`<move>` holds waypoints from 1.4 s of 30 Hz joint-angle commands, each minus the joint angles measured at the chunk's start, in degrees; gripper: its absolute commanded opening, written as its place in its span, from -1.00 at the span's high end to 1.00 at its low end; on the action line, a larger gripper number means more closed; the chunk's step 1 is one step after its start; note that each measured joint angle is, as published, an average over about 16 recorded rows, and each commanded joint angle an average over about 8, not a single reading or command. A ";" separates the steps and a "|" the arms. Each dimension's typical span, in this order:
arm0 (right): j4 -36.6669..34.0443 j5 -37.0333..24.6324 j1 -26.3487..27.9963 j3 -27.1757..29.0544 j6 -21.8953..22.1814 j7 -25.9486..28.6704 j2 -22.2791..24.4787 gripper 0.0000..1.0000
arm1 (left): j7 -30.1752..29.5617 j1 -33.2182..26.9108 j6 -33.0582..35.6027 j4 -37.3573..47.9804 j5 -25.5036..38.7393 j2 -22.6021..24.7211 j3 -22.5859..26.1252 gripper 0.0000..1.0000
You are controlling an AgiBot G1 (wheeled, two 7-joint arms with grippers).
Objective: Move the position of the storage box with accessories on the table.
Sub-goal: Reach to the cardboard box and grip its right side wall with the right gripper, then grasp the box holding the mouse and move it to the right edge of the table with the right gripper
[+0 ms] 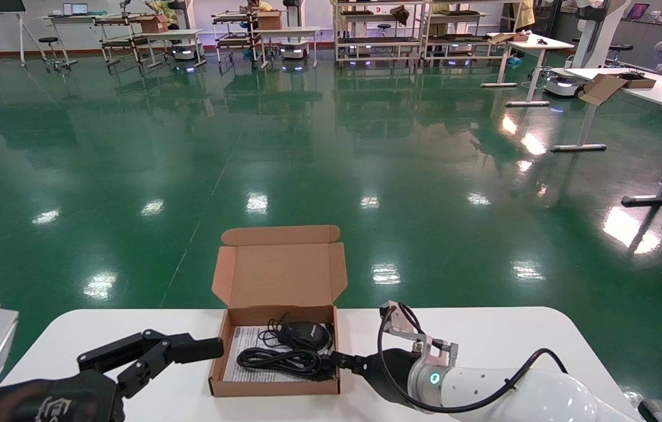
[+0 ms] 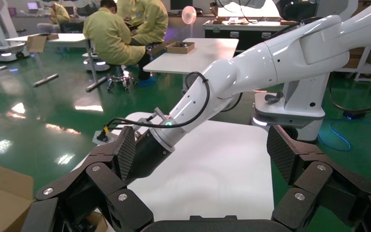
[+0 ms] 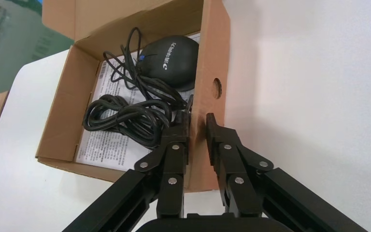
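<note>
The storage box (image 1: 276,351), lid open, sits near the table (image 1: 483,334) far edge. The right pincer (image 3: 197,126) straddles its 3 o'clock wall, closing on the cardboard beside the mouse (image 3: 170,61). The left pincer (image 2: 203,154), spread apart, idles at 9 o'clock.

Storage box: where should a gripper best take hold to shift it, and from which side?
Probably the storage box right side wall, approached from the robot's side: it stands upright, thin and unobstructed. The right gripper already straddles it.
</note>
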 commanded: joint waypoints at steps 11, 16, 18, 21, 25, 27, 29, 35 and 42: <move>-0.73 -1.27 1.86 -4.83 -1.40 1.39 -0.06 0.94 | 0.00 0.00 0.00 0.00 0.00 0.00 0.00 -1.00; -1.18 -2.49 3.23 -6.84 -1.91 2.15 0.00 0.99 | 0.00 0.00 0.00 0.00 0.00 0.00 0.00 -1.00; -1.46 -2.69 3.79 -7.33 -2.12 2.42 0.03 1.00 | 0.00 0.00 0.00 0.00 0.00 0.00 0.00 -1.00; -1.95 -2.68 4.61 -7.76 -2.42 2.79 0.09 1.00 | 0.00 0.00 0.00 0.00 0.00 0.00 0.00 -1.00; -2.73 -2.21 5.64 -7.83 -2.73 2.99 0.19 1.00 | 0.00 0.00 0.00 0.00 0.00 0.00 0.00 -1.00; -3.17 -1.84 6.20 -7.70 -2.90 2.85 0.26 1.00 | 0.00 0.00 0.00 0.00 0.00 0.00 0.00 -1.00; -3.72 -1.44 6.93 -7.49 -3.19 2.52 0.35 1.00 | 0.00 0.00 0.00 0.00 0.00 0.00 0.00 -1.00; -6.31 -0.23 10.43 -6.56 -5.38 0.50 0.98 1.00 | 0.00 0.00 0.00 0.00 0.00 0.00 0.00 -1.00; -11.34 0.69 16.32 -5.50 -10.73 -3.54 3.23 1.00 | 0.00 0.00 0.00 0.00 0.00 0.00 0.00 -1.00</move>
